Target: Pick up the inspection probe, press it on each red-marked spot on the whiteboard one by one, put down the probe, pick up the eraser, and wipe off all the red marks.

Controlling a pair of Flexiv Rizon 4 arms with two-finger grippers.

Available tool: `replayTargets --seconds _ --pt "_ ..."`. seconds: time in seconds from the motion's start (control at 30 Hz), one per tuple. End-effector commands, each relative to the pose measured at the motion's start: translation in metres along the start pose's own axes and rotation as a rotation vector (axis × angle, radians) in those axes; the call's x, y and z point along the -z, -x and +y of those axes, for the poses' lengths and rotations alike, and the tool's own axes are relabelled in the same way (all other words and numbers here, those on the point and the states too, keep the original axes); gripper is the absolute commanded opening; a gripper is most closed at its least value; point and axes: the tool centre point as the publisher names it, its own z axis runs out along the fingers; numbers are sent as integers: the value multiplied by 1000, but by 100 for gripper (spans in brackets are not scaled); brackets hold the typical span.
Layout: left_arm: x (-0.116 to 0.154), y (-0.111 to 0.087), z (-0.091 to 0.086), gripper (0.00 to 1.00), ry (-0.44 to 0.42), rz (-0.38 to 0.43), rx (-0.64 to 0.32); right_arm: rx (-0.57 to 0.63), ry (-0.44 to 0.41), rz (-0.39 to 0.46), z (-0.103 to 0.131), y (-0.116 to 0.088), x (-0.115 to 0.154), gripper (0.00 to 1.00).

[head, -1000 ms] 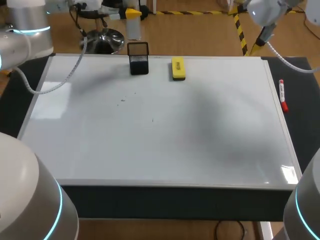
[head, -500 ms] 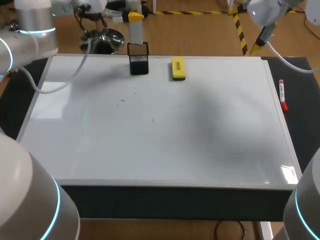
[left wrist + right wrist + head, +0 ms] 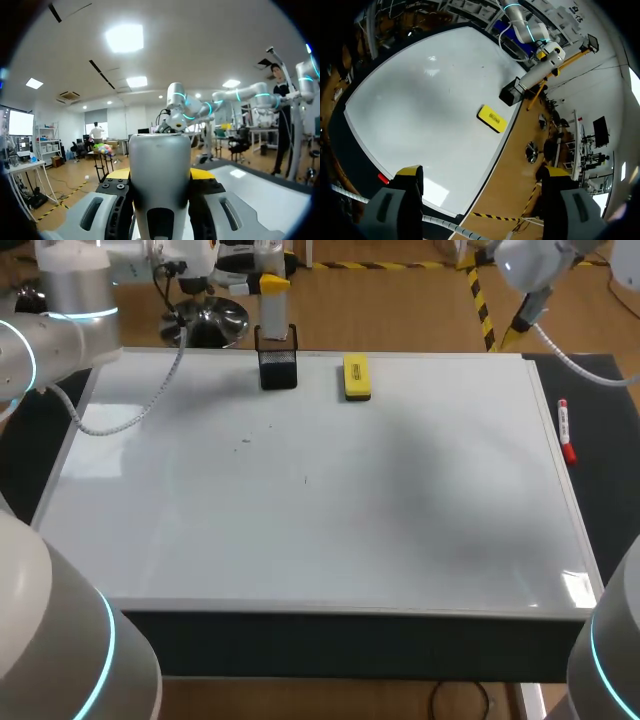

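Left jaws: closed on the inspection probe [image 3: 160, 185]. A yellow tip [image 3: 119, 173] lies against each side of its grey barrel, so the gap is only the barrel's width.
Probe axis: upright. In the head view its length runs from 12 to 6 o'clock, with the upper part in my grip and the lower end pointing down.
Probe place: directly above the black holder [image 3: 278, 365], with its lower end at the holder's open top. I cannot tell whether it reaches inside.
Holder: stands on the far edge of the whiteboard [image 3: 400, 520], at about 11 o'clock from the board's middle.
Left arm [image 3: 60, 320]: comes in from the 10 o'clock corner and ends over the holder.
Right jaws: spread wide with nothing between them, the two yellow tips well apart. They are held high beyond the board's 1 o'clock corner, looking down on it.
Eraser [image 3: 356, 377]: yellow, lying flat on the board at 12 o'clock, just beside the holder on its 3 o'clock side. Its long axis runs from 12 to 6 o'clock, and nothing touches it.
Marks [image 3: 245, 440]: a few tiny specks on the board between 10 o'clock and the middle. They look dark from here.
Red marker [image 3: 565, 430]: on the dark desk [image 3: 605, 520] just off the board's 3 o'clock edge, parallel to that edge.
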Motion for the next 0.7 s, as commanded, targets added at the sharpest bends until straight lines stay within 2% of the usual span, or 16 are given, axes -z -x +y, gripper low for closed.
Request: replayTargets --seconds 0.03,0.7 --pt "0 2 9 0 -2 -9 12 1 -2 4 0 0 0 100" --pt "1 11 52 0 -10 -72 45 1 -2 4 0 0 0 100"
